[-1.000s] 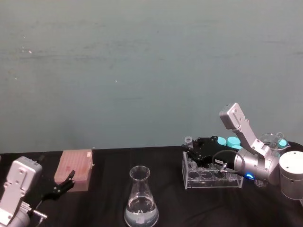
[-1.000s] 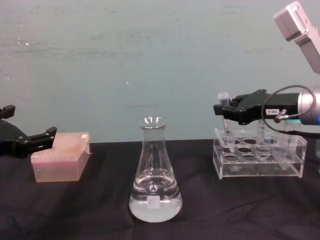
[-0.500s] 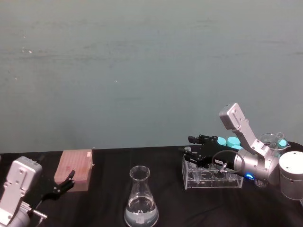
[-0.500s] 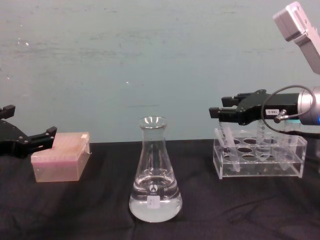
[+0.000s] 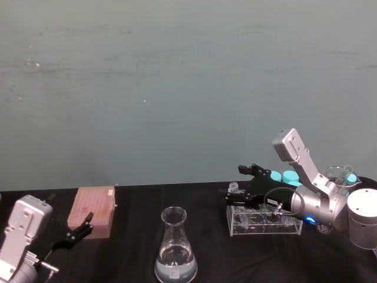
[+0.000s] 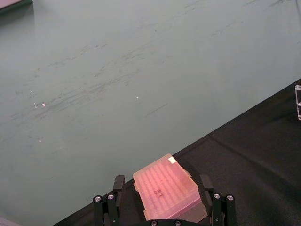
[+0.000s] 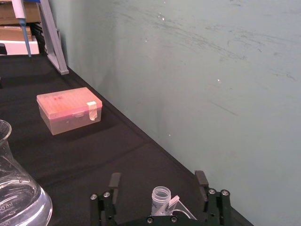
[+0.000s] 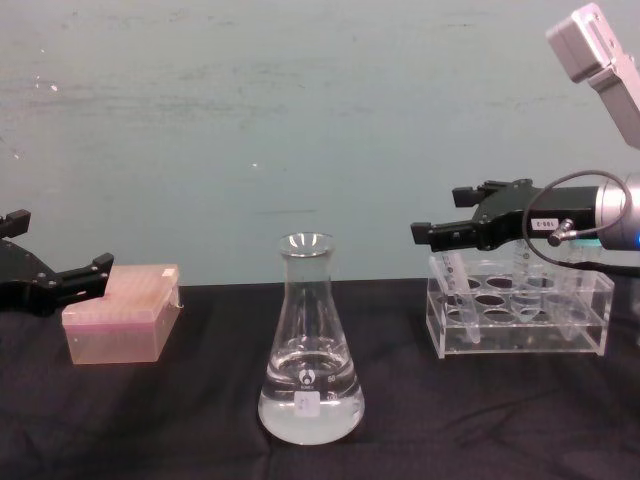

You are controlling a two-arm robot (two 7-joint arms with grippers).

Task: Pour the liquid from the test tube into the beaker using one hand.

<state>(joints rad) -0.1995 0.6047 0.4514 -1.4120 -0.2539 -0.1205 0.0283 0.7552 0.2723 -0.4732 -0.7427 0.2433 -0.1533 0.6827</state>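
The test tube [image 5: 233, 188] [image 7: 161, 198] stands tilted in the left end hole of the clear rack [image 8: 520, 322], with its open top up. My right gripper [image 5: 234, 183] [image 8: 437, 216] [image 7: 158, 180] hovers open at the tube's top, one finger on each side and neither touching it. The beaker [image 5: 175, 247] [image 8: 310, 330] stands in the middle of the table, well to the left of the rack, with clear liquid [image 8: 310, 412] pooled in its base. Whether the tube holds liquid cannot be seen. My left gripper [image 5: 76, 231] [image 8: 58, 242] rests open at the far left.
A pink tip box [image 5: 92, 209] [image 8: 120, 312] lies just ahead of the left gripper. Teal-capped tubes [image 5: 283, 175] stand at the back of the rack. A grey pipette stand [image 7: 51, 37] rises beyond the pink box. Black cloth covers the table.
The right gripper was shut on the test tube above the rack. It has opened wide, and the tube has dropped lower into its hole. The left arm has not moved.
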